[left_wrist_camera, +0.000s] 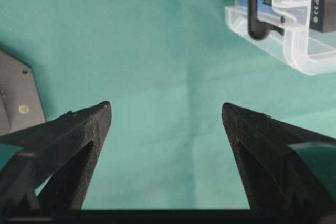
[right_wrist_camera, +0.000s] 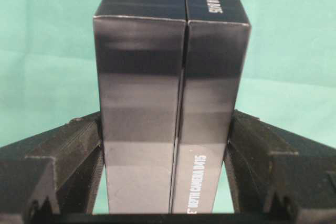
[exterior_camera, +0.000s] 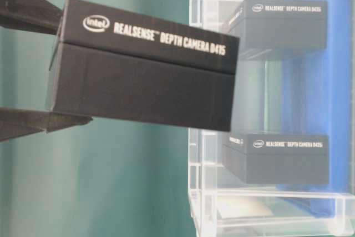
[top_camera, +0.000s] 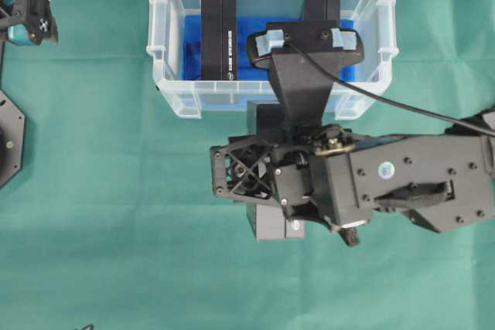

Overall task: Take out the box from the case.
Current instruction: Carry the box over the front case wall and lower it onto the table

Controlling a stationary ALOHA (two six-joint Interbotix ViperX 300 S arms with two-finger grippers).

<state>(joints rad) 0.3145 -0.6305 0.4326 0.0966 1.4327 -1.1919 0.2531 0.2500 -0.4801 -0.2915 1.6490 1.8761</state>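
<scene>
One black box (right_wrist_camera: 170, 114), printed with white lettering that reads as a depth camera label, is pinched between the fingers of the right gripper (right_wrist_camera: 167, 156), which press flat on its two long sides. In the overhead view the box (top_camera: 272, 222) sits mostly under the right arm, outside the case (top_camera: 271, 106) and just in front of its near wall, above the green cloth (top_camera: 116, 229). The box is held well clear of the cloth; the table-level view shows it (exterior_camera: 144, 70) slightly tilted with green behind it, beside the clear wall of the case (exterior_camera: 202, 154).

Two more black boxes are inside the case, standing on its blue lining (top_camera: 247, 36): one (top_camera: 219, 35) toward the left end, one (top_camera: 321, 7) toward the back right, partly hidden by the right arm's camera mount (top_camera: 305, 40). From table level both show the same white lettering through the clear wall (exterior_camera: 280, 26) (exterior_camera: 277, 156).

The case stands near the far edge of the cloth, about midway across. The left gripper (left_wrist_camera: 167, 129) hangs spread wide with nothing between its fingers, over bare cloth near the far left corner (top_camera: 31, 9), well apart from the case. A black cable (top_camera: 402, 102) runs from the camera mount off toward the right edge.
</scene>
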